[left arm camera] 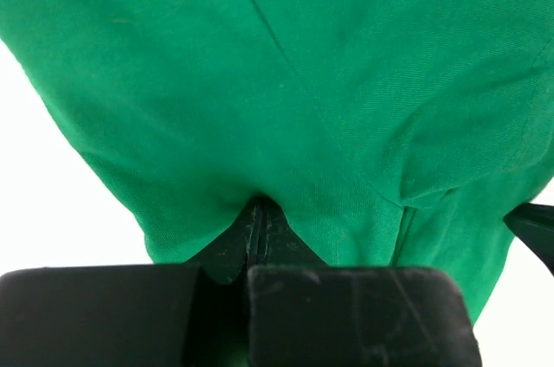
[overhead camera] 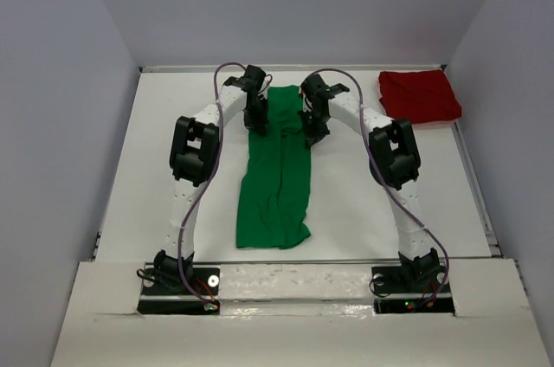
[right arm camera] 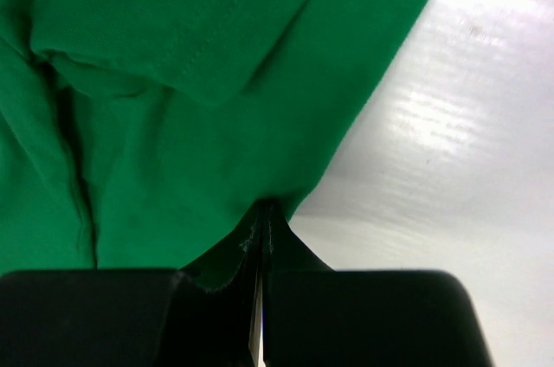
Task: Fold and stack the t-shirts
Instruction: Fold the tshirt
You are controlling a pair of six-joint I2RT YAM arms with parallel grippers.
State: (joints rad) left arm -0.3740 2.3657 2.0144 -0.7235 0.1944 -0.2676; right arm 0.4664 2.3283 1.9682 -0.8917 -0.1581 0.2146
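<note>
Evidently both claws were clamped on the bright green cloth t-shirt [overhead camera: 275,178], which lay as a long narrow strip down the middle of the white table [overhead camera: 156,168]. The left gripper [left arm camera: 259,215] had its jaws pressed fully together with a pinch of green fabric bunched at the tips, on the left side of the strip's far half. The right gripper [right arm camera: 263,211] was closed just as tight on the opposite edge, with bare table showing beside it. Holding both side edges at once looked like the way to carry the far end evenly toward the near hem and halve the strip, though this was only a judgement. The dark red cloth t-shirt [overhead camera: 419,96] sat as a folded square in the far right corner, well apart, seemingly the base of the stack. Nothing lay in the path of such a fold; pale walls [overhead camera: 52,125] enclosed the table on three sides.
</note>
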